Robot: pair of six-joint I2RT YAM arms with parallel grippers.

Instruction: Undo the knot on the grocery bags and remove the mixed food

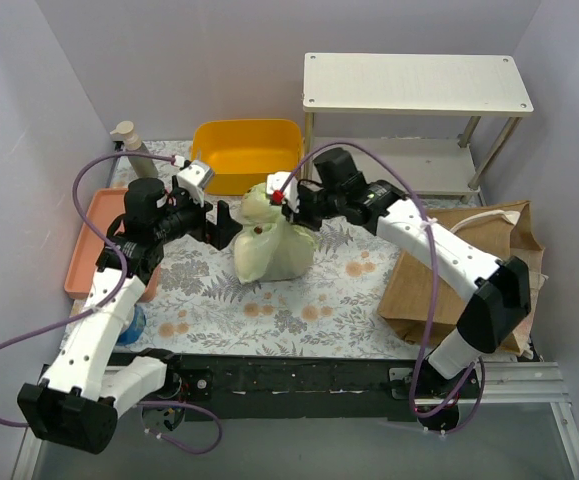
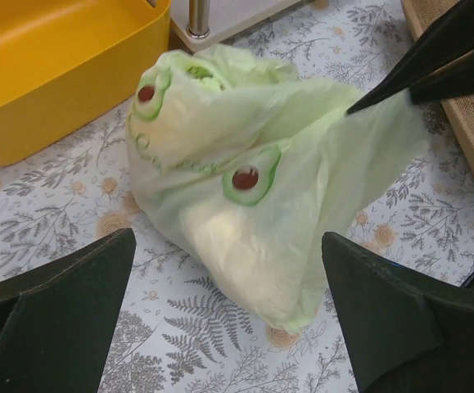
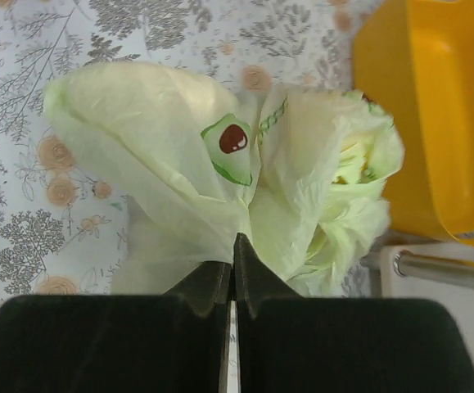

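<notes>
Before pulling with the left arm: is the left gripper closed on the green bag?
No, the left gripper stands wide open, its fingers spread with the green bag in front of them.

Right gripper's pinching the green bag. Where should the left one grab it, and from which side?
Probably its puckered top, coming in level from the left, opposite the right gripper. There the plastic of the green bag gathers into a thin ridge the open left gripper can close on; the bulging body below looks too round to pinch.
</notes>
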